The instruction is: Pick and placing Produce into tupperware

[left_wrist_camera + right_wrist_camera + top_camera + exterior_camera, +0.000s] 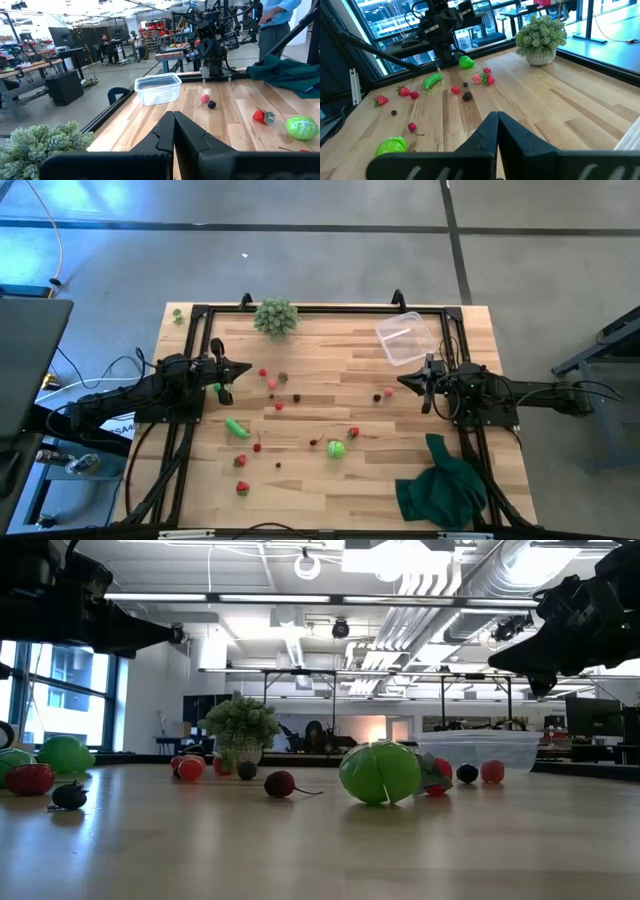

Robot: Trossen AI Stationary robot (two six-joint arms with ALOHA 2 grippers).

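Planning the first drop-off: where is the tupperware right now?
In the high view the tupperware sits at the table's far right, just beyond the right hand, with the pale bushy clump farther left along that edge.

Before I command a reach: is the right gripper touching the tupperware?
Apart. The high view shows bare wood between the shut right gripper and the tupperware, which sits farther back on the table.

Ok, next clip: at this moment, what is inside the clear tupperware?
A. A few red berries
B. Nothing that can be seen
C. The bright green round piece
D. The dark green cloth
B. In the high view the tupperware sits at the table's far right with nothing visible inside, and the left wrist view shows only its clear walls; the produce lies scattered on the wood, and both grippers are shut and hold nothing.
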